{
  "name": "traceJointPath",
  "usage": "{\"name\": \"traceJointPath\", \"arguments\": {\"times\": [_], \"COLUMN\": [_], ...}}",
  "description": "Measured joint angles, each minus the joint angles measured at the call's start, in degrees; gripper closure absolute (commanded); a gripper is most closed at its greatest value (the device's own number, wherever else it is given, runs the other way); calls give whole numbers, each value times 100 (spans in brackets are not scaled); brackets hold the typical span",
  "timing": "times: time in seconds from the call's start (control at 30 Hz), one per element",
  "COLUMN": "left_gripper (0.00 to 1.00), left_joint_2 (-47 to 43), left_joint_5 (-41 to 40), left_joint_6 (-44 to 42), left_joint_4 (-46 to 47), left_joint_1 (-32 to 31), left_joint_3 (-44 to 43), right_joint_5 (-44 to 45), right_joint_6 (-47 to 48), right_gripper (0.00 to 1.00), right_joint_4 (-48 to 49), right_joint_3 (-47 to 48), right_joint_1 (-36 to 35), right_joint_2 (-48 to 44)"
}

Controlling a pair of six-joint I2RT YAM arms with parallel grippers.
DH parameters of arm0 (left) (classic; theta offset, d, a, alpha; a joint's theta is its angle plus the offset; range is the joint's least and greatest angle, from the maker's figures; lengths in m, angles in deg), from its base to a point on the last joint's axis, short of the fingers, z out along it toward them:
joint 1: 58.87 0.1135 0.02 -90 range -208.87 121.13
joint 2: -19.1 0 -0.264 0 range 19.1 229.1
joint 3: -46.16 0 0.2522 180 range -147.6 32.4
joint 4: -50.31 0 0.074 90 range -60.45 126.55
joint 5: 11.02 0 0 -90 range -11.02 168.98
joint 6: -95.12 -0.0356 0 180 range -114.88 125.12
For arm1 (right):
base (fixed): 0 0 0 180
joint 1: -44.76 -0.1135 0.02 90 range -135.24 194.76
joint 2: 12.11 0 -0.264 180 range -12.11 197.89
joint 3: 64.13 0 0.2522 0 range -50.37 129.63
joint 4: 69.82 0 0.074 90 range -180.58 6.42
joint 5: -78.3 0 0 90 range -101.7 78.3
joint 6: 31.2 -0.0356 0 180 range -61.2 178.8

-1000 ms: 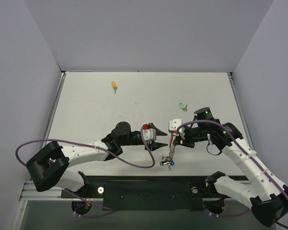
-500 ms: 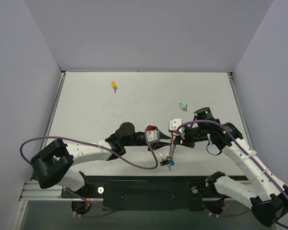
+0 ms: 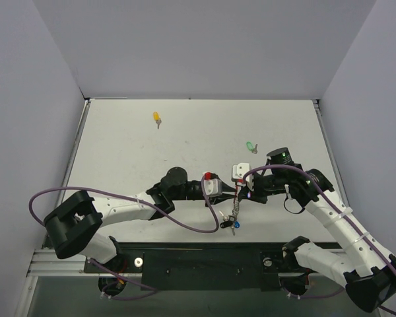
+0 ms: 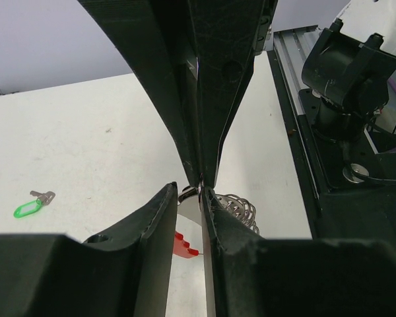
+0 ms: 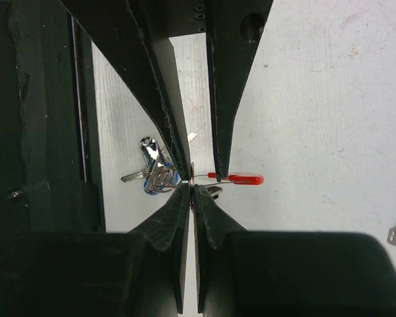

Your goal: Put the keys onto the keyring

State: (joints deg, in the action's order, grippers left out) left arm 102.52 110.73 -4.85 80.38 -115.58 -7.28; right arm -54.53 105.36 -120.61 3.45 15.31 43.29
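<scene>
Left fingers (image 4: pixel 218 99) are still closing around the keyring and right fingers (image 5: pixel 152 99) are shut on it, facing one another over the near middle of the worktop (image 3: pixel 119 152) | red tag (image 5: pixel 241 178) is jutting sideways | green key (image 3: pixel 251 146) is lying near the right arm | yellow key (image 3: pixel 157 118) is lying well apart, back left.

The keyring (image 5: pixel 193 173) is thin bright metal wire carrying a glossy red plastic tag (image 5: pixel 241 178) and polished silvery keys (image 5: pixel 150 173), the green key (image 4: pixel 32 206) has a shiny plastic head, the table (image 4: pixel 86 145) is matt, pale and faintly scuffed, and the fingers (image 4: pixel 152 264) of the left gripper (image 4: pixel 193 195) are smooth matt black plastic.
</scene>
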Motion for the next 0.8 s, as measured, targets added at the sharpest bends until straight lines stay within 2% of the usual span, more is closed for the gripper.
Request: {"name": "traceJointPath", "arguments": {"times": [0.17, 0.5, 0.57, 0.7, 0.8], "left_gripper": [71, 83, 86, 100, 100], "left_joint_2": [33, 96, 105, 127, 160], "left_joint_5": [26, 151, 164, 245, 308], "left_joint_6": [-68, -181, -225, -297, -348], "left_joint_4": [-120, -358, -424, -616, -800], "left_joint_1": [-22, -24, -24, -24, -24], "left_joint_3": [-59, -195, -234, -319, -424], "right_joint_5": [7, 96, 111, 155, 201], "right_joint_6": [0, -7, -11, -22, -20], "right_gripper": [100, 100, 100, 100, 100], "right_joint_4": [0, -13, -24, -48, -79], "right_joint_3": [0, 0, 0, 0, 0], "right_joint_1": [-22, -22, -22, -22, -22], "right_joint_2": [0, 0, 0, 0, 0]}}
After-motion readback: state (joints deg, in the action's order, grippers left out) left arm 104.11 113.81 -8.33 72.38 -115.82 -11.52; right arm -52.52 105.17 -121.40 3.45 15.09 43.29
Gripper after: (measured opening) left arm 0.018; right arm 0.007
